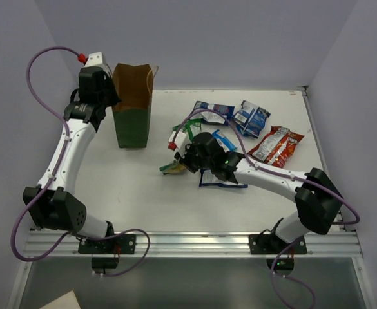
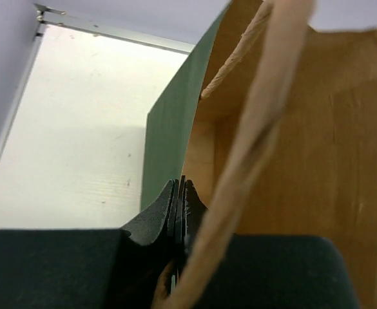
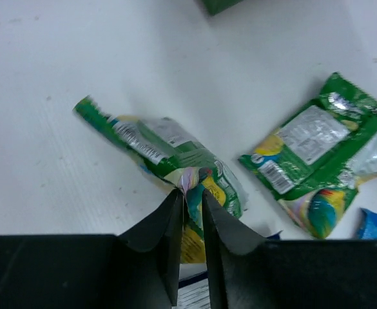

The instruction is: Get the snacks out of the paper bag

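Green packet (image 3: 169,145) still above the table (image 3: 46,64), right gripper (image 3: 191,190) letting go of a fold of its foil

In the right wrist view the packet runs from upper left to lower right, with its crimped end pointing at the upper left corner. The tips are letting go of a bunched-up bit near the lower right end, so it sits dead under that tool. From above it's mid-frame, well right of the paper bag (image 1: 133,106) in the upper left. The left gripper (image 2: 180,193) is clamped shut on the bag's green wall up there, so the right arm is the near one by a mile. A second green packet (image 3: 323,170) lies off to the right, not touching. My guess is the next move is just lift straight off.
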